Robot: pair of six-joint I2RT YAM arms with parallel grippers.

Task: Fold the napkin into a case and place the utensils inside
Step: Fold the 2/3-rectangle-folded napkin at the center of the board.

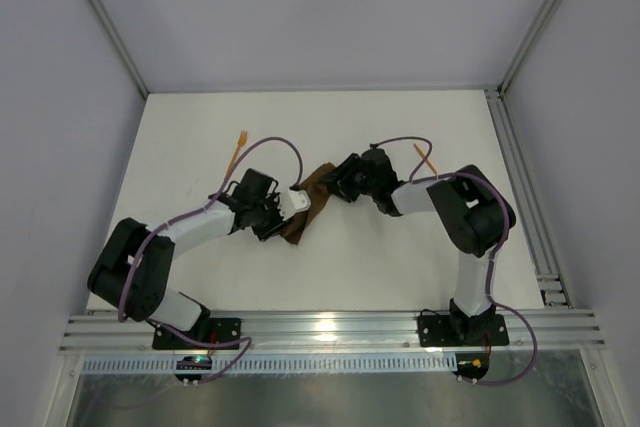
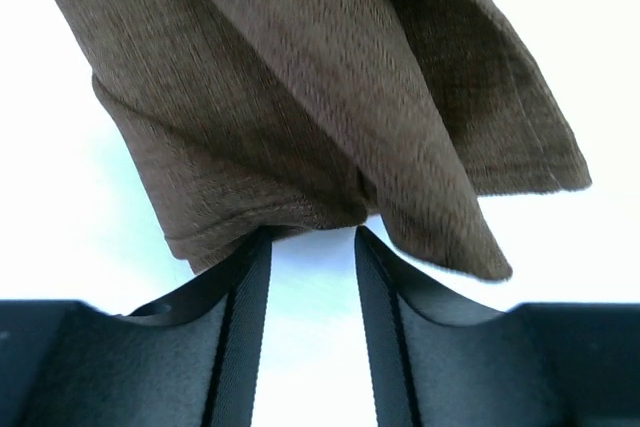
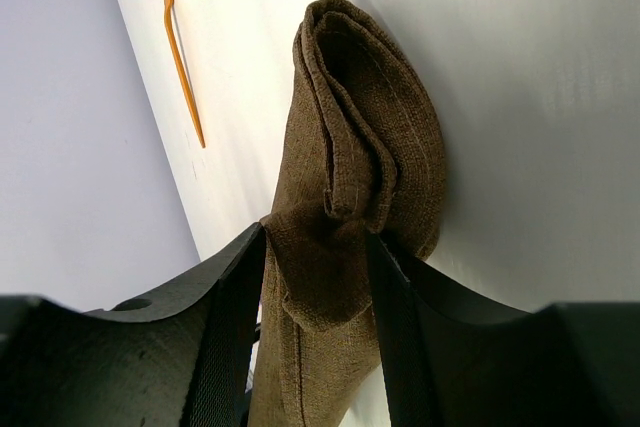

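Napkin [image 1: 318, 185]: dark brown, matte and coarsely woven, it is gathered into a narrow, layered strip in the middle of the white table [image 1: 200, 127], running slantwise from near-left to far-right between the two arms. Its folds are loose. In the left wrist view the layers fan out and a hemmed edge droops toward the camera [image 2: 320, 97]. In the right wrist view the far end is rolled into a rounded, stacked fold [image 3: 370, 137]. Just beyond the left arm, a short way from the cloth, lies the left orange utensil [image 1: 238, 152], thin and long with a curved end; tines cannot be made out. The left gripper [image 1: 297, 202] sits at the near-left part of the strip. Its jaws are parted, with bare table showing between them [image 2: 312, 237], and the cloth's hem just touches the fingertips. The right gripper [image 1: 335, 182] meets the far-right end. Its jaws stand apart with a corner of cloth filling the gap [image 3: 318, 237], and whether they press it cannot be told. The right orange utensil [image 1: 425, 157] lies just beyond the right arm.
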